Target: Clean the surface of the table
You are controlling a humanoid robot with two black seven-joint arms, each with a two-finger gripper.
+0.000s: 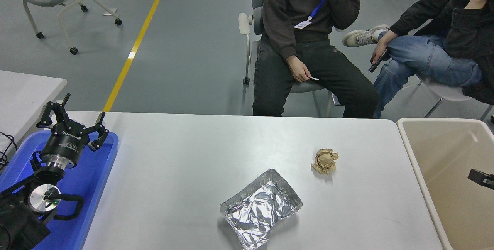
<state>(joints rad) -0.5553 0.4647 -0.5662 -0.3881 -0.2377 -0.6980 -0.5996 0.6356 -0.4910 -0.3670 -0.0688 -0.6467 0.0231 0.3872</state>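
Over the beige plastic bin the right gripper barely shows, grip unreadable; left gripper parked, splayed. Crumpled brown paper ball and foil pouch litter the grey-white table surface; next, probably reach for the paper.

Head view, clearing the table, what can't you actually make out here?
- Right gripper: only a dark tip shows over the beige bin; the right edge cuts off the rest, so open or shut is unknown.
- Foil pouch: crumpled foil hides any contents.
- Blue tray: the left gripper and arm cover much of its floor.
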